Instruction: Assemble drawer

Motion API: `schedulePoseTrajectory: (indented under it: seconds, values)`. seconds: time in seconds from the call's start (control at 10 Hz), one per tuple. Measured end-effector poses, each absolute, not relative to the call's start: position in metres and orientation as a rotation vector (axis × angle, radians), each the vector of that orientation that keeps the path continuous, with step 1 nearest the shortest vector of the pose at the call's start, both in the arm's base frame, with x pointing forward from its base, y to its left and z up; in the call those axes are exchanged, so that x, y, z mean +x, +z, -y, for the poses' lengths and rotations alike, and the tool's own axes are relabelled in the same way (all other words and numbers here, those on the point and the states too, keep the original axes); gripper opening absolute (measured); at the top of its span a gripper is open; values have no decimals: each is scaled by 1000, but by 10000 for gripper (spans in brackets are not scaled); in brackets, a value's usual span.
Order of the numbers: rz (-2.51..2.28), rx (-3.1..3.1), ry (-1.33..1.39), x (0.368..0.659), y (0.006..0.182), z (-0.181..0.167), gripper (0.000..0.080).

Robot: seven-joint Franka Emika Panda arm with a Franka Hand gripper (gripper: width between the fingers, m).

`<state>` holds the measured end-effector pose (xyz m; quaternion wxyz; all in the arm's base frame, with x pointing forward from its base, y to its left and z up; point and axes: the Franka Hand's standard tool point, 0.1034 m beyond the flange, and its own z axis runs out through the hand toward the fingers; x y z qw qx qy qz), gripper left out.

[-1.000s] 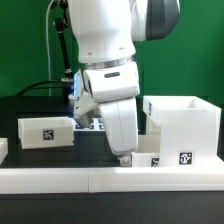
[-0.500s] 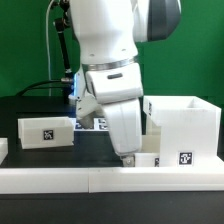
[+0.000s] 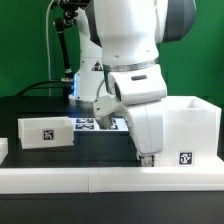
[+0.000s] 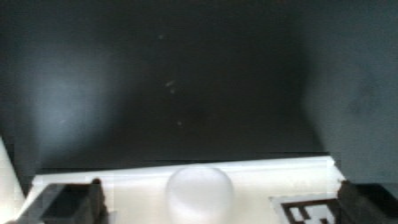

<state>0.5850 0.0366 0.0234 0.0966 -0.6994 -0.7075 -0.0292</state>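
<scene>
**Pushing the first tray into the housing with open fingers**

Gripper [image 3: 148, 156] is down low at the front of the table [image 4: 178, 80], over the right tray [image 3: 172, 158]. That tray sits partly inside the housing's lower opening, on the exterior view's right, tag facing the camera. The housing stands upright with its open side toward the gripper, and nothing else is seen inside it. The left tray [image 3: 46, 131] is well apart on the exterior view's left, also tag forward, untouched. The rail [image 3: 80, 180] runs along the front edge. The marker board [image 3: 88, 124] lies flat behind the arm.

In the wrist view the right tray's knob [image 4: 199, 186] sits centred between the fingers [image 4: 68, 202], one finger off each side of the tray's knobbed end. Jaws are spread wide, released, holding nothing. Whether the pads touch the tray walls I can't tell, as both are cut off at the frame edge.

Step, as I judge it: pushing the right tray into the housing, early in the task. The right tray is partly in the housing; the left one isn't.

The next move likely calls for:
- Back away to the left from the tray once it is in, fingers still open.
- Lift clear of the rail, which lies close in front.
- Leave the tray turned as it is, already lined up in the housing's opening.

Risk: the housing is very near, so a skewed push could nudge it.
</scene>
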Motion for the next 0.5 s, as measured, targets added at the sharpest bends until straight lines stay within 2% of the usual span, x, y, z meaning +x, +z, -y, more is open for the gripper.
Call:
schedulePoseTrajectory:
  seconds: [0.1, 0.5]
  values:
    - [2096, -2071, -86, 585, 23, -34, 649]
    - [2071, -2116, -69, 593, 31, 16, 649]
